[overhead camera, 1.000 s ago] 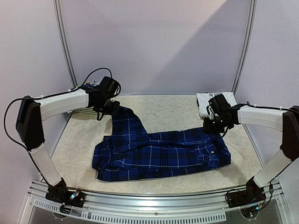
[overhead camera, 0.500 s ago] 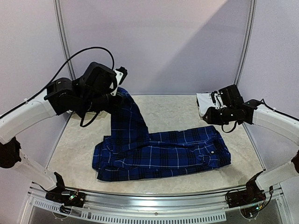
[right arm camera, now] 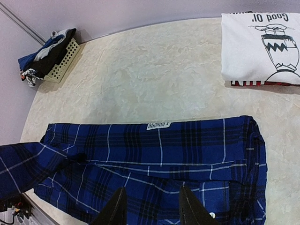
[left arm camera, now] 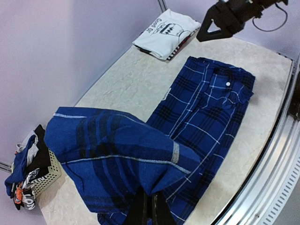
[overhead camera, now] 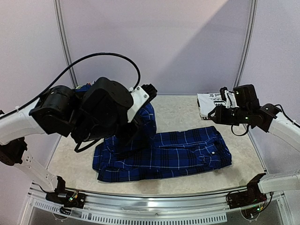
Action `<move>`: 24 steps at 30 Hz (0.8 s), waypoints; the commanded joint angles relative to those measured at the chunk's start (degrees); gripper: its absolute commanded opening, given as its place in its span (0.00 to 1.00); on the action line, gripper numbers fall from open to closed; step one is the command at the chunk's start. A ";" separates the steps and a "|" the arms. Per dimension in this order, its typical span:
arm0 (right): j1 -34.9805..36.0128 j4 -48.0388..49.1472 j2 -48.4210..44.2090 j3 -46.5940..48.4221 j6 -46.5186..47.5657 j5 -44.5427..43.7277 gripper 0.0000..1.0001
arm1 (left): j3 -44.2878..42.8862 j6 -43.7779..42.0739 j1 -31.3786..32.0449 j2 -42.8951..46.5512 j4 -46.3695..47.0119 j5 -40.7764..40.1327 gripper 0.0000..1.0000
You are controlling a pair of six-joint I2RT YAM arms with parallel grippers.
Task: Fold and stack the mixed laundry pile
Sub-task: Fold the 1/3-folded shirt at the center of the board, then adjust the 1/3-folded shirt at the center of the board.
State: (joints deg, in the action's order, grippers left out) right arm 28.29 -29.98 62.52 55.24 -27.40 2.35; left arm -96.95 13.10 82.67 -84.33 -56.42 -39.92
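Note:
A blue-and-black plaid garment [overhead camera: 183, 152] lies stretched across the table's middle. My left gripper [left arm camera: 150, 208] is shut on a fold of it, holding one long end [left arm camera: 117, 150] up in the air above the part lying flat [left arm camera: 211, 108]. My right gripper [right arm camera: 152, 197] hovers open over the garment's right half [right arm camera: 187, 145] with nothing between its fingers; from above it shows near the back right [overhead camera: 214, 116]. More of the laundry pile [left arm camera: 26, 161] is heaped in and on a small white basket [left arm camera: 47, 176].
A folded white T-shirt with a cartoon print [overhead camera: 210, 101] lies at the back right on top of another folded piece [right arm camera: 262, 83]. The basket [right arm camera: 63, 63] stands at the back left against the wall. A metal rail [overhead camera: 154, 211] runs along the near edge.
My left arm has lifted the garment's long end and swung it forward and to the right over the flat part. My right gripper has opened further and backed away upward.

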 commanded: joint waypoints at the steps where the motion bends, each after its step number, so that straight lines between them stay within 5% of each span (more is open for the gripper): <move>1: 0.80 -1.06 -1.82 -1.83 -1.14 2.68 0.39 | -1.49 1.66 4.84 -0.79 -5.42 -4.44 0.00; 12: 4.81 8.21 2.19 -5.13 -2.83 10.78 0.44 | 2.79 10.02 15.94 0.71 -10.99 -6.98 0.00; 24: 15.76 24.57 31.95 7.19 -0.57 23.48 0.33 | 14.41 8.25 15.04 10.55 -4.34 -11.83 0.00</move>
State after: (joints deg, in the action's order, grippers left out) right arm 41.74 -12.60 86.50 56.23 -29.06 19.79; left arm -85.08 23.14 98.13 -76.88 -64.47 -48.38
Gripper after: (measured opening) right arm 0.339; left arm 0.021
